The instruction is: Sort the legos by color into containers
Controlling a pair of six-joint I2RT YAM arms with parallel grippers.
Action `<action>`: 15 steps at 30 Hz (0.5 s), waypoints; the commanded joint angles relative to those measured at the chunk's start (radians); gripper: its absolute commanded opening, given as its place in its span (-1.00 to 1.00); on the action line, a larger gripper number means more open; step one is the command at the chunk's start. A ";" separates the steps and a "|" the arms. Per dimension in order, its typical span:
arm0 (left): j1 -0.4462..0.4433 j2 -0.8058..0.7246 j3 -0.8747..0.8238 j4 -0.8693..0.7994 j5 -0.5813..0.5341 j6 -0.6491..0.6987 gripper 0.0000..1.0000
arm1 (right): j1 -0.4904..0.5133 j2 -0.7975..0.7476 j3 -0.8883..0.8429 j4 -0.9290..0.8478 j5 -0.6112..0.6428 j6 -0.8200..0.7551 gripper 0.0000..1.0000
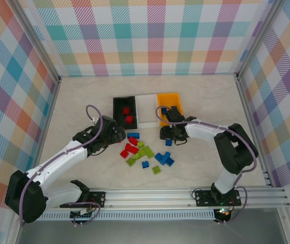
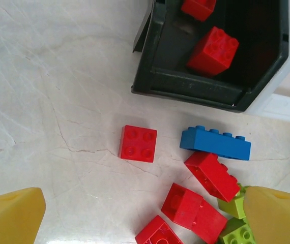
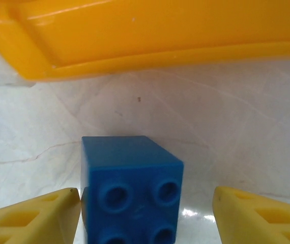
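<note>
One long blue brick (image 2: 215,144) lies parallel to black bin's (image 2: 196,87) near wall.

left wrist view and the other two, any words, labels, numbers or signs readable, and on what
No readable text anywhere.
black bin: faint raised marks on its near inner wall, too blurred to read.
blue brick and red brick: faces show no legible lettering.
</note>
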 commanded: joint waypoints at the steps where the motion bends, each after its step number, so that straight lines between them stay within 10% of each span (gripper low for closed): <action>1: 0.000 -0.005 -0.015 -0.002 -0.027 -0.024 1.00 | 0.003 0.047 0.049 -0.003 0.040 -0.012 0.36; 15: 0.000 0.045 -0.015 0.016 -0.003 -0.022 1.00 | 0.005 0.058 0.051 0.078 0.046 -0.071 -0.06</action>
